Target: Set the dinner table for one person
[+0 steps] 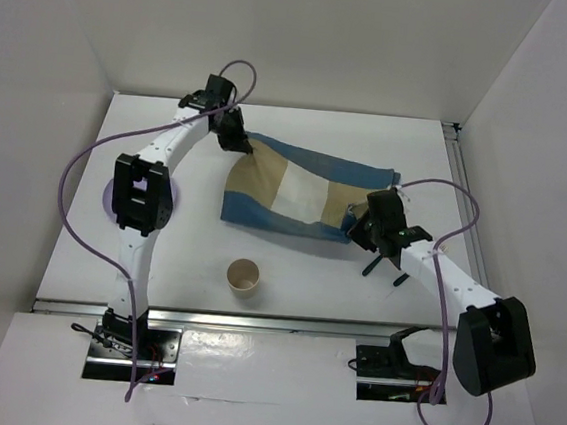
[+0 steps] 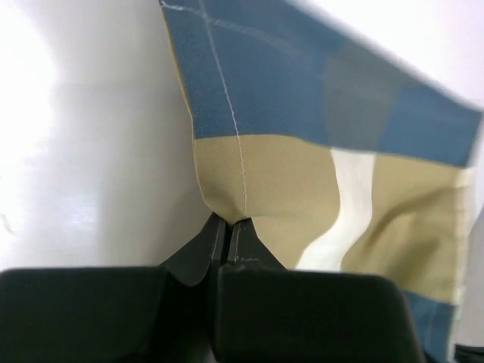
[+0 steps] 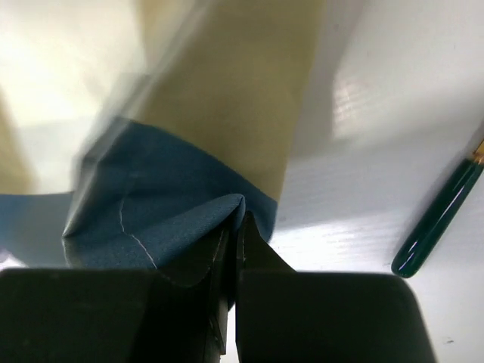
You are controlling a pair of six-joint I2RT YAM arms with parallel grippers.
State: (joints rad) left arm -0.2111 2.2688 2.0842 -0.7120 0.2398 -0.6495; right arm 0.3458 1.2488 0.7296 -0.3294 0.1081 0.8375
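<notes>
White dinner table [image 1: 317, 286], white walls on three sides. Left gripper [image 2: 229, 221] is clamped on the tan part of one edge of the striped mat [image 1: 295, 199]. Right gripper [image 3: 236, 218] pinches the blue edge at the opposite end. Two-point hold is probably to pull the rumpled cloth flat mid-table as the place-setting base. Paper cup [image 1: 243, 276] sits near the mat's front edge; green-handled utensil [image 3: 439, 219] lies beside the right gripper, off the cloth.
</notes>
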